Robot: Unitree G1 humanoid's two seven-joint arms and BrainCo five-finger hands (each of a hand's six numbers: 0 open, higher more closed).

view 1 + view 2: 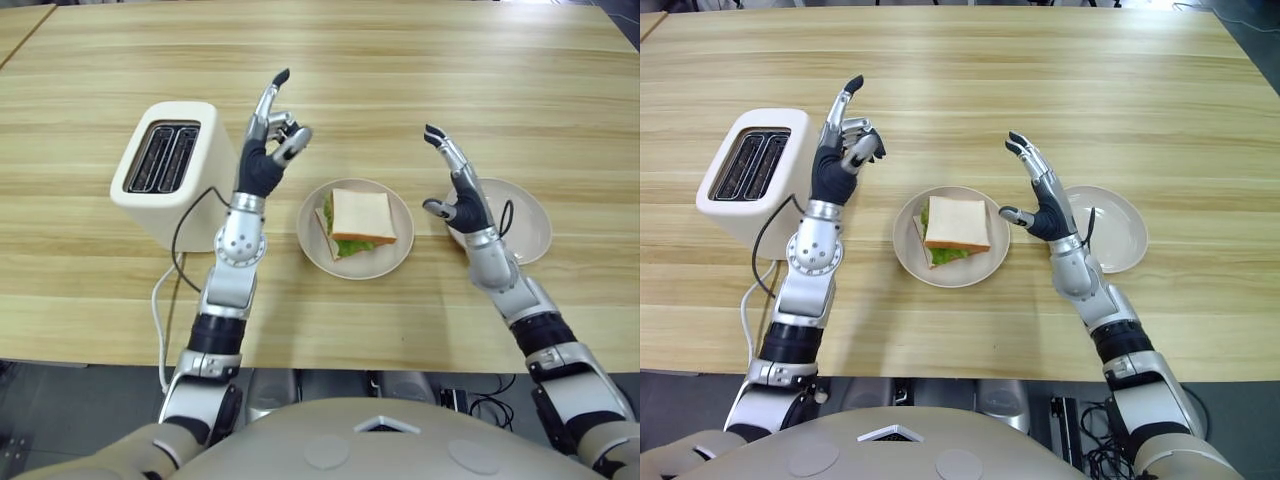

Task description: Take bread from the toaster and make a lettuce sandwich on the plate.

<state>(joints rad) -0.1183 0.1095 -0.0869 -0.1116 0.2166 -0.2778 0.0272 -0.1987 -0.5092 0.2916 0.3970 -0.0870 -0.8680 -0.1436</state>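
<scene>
A cream toaster [165, 170] stands at the left with both slots dark and no bread showing in them. On the beige plate [392, 262] in the middle lies a sandwich [358, 222]: white bread on top, green lettuce showing at its left and lower edge, another slice beneath. My left hand [270, 140] is raised between the toaster and the plate, one finger pointing up, the others partly curled, holding nothing. My right hand [457, 190] is held upright just right of the plate, fingers spread and empty.
A second, empty beige plate [530, 220] sits behind my right hand. The toaster's white cord [170, 270] runs down to the table's front edge. Bare wooden table [400, 80] stretches far behind.
</scene>
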